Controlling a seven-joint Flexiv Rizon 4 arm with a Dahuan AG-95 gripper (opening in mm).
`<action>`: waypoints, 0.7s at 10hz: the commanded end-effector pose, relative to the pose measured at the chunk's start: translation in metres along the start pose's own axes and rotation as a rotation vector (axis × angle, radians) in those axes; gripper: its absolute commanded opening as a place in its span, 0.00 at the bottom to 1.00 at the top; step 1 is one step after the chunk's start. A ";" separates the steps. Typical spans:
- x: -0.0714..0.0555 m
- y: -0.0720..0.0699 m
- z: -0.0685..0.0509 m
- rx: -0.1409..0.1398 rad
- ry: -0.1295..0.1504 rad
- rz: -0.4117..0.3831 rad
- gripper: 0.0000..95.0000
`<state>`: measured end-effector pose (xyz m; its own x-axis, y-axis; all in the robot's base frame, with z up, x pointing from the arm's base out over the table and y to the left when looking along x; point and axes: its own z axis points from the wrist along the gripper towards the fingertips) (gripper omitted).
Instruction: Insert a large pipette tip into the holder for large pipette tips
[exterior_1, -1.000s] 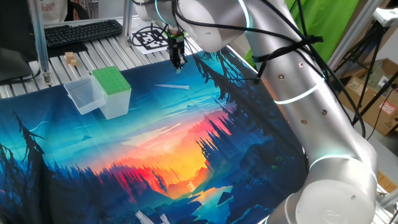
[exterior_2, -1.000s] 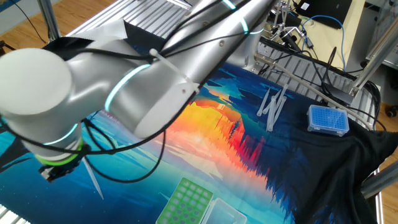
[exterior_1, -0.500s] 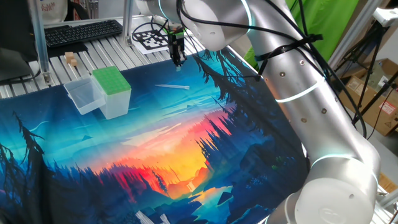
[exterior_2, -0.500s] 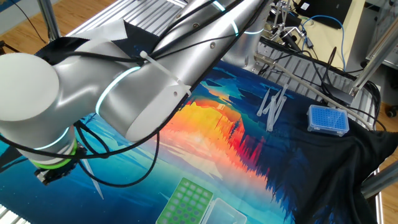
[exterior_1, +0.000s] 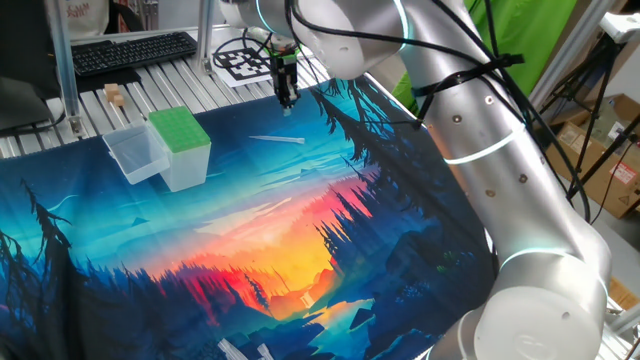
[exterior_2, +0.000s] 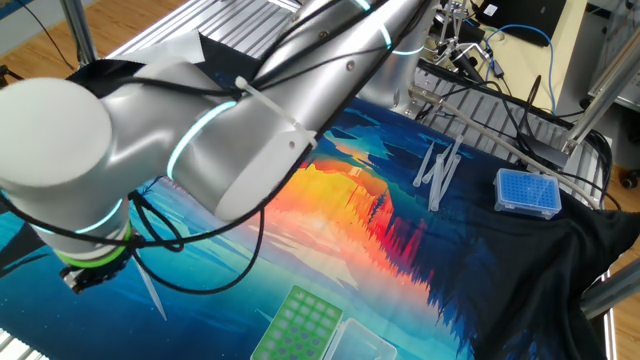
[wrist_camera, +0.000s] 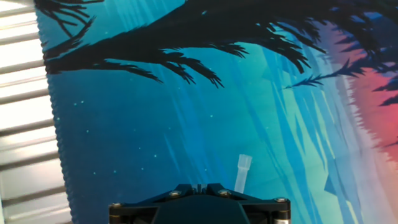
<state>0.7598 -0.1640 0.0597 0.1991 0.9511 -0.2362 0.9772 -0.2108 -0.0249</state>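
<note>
Hand view shows only tip (wrist_camera: 241, 173) end (holder (exterior_1: 180, 131) elsewhere).

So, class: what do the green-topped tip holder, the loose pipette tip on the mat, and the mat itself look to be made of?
Holder for large pipette tips: plastic, matte green top, cloudy translucent sides. Large pipette tip: translucent whitish plastic. Mat: probably printed fabric; its edges drape and crease.

slatted metal table (exterior_1: 150, 80) under a forest-sunset mat (exterior_1: 280, 230); keyboard (exterior_1: 135, 52) on it.
</note>
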 end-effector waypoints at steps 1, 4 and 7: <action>0.001 0.000 0.001 0.008 -0.033 0.021 0.00; 0.001 0.000 0.001 0.004 -0.058 0.061 0.00; 0.001 0.000 0.001 -0.004 -0.085 0.105 0.00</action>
<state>0.7590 -0.1629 0.0592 0.2939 0.9016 -0.3173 0.9516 -0.3071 0.0088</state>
